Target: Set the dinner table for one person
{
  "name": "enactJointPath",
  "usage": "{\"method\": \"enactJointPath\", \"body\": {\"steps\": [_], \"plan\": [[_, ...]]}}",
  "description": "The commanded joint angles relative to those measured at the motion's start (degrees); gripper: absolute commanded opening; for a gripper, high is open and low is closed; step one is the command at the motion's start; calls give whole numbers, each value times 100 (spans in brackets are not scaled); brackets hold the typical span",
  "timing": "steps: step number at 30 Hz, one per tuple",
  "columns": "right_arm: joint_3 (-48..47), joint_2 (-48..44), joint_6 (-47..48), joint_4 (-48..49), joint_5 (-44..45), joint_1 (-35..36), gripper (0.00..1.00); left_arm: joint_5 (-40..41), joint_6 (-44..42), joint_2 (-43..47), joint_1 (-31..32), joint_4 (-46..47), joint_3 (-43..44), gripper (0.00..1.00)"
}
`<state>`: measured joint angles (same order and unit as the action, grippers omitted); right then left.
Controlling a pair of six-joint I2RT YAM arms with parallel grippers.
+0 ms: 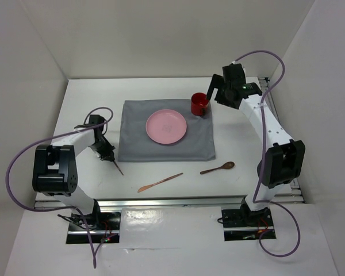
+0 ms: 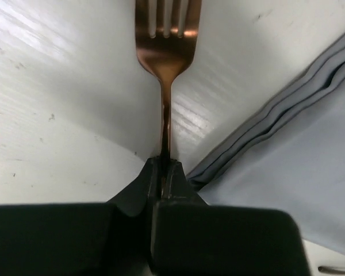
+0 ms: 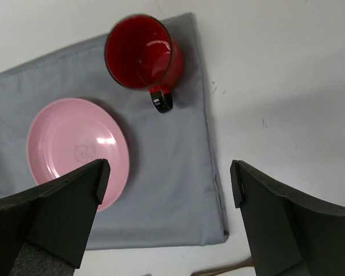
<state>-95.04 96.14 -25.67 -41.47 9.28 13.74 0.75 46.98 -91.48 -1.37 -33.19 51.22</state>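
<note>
Holding the fork (image 2: 167,52) by its handle, the left hand (image 2: 165,172) is pinched tight on it, just left of the mat (image 1: 135,135); we judge it bound for the mat, left of the plate. Our right hand (image 3: 169,175) gapes wide, empty, by the mug (image 1: 199,104) at the mat's far right corner. Mid-mat: plate (image 1: 167,126). Under the mat: desk. Near side of the mat: knife (image 1: 160,182), spoon (image 1: 217,168).

A: Where do we lose the fork (image 2: 165,63)?
B: Its tines run off the left wrist view's top edge; its handle end is hidden between the fingers (image 2: 141,187).
A: And the spoon (image 3: 224,268)?
B: Cut by the right wrist view's bottom edge.
</note>
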Motion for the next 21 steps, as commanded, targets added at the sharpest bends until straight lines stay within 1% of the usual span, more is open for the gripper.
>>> {"method": "enactJointPath", "body": {"steps": [1,2,3,4,5,6,7,9,10,11,14,18,19,20,21], "plan": [[257,-507,-26,166,92,41,99,627,-14,-116,48,-230,351,0],[345,-561,-26,166,39,41,99,741,-127,-115,127,-371,501,0],[442,-613,-26,166,-39,41,99,1020,-250,-28,224,-694,668,0],[643,-718,-26,166,-40,41,98,1197,-320,59,451,-854,1000,0],[767,-780,-26,53,-136,41,98,1469,-565,113,584,-969,1152,0],[899,-842,-26,52,-137,41,97,1558,-698,113,698,-1144,1284,0],[1222,-921,-26,-9,-206,181,97,1559,-830,174,917,-1207,1529,0],[1566,-1167,-95,-80,-207,269,97,1507,-1232,235,1111,-1207,1689,0],[1907,-1324,-96,-237,-207,374,99,1437,-1322,236,1312,-1207,1846,0],[2059,-1395,-322,-317,-207,428,99,1367,-1532,236,1401,-1207,1917,0],[2630,-1589,-552,-440,-207,560,99,928,-1719,-193,1665,-1207,2426,0],[3052,-1808,-728,-721,-620,375,99,1076,-1964,-668,1982,-996,2822,0],[3236,-1896,-798,-722,-699,314,99,1076,-2017,-826,2035,-996,3119,0],[3351,-2123,-947,-774,-778,314,99,1128,-2070,-1228,2035,-1197,3322,0],[3483,-2256,-1044,-775,-848,253,99,1181,-2070,-1432,2087,-1312,3516,0]]}}
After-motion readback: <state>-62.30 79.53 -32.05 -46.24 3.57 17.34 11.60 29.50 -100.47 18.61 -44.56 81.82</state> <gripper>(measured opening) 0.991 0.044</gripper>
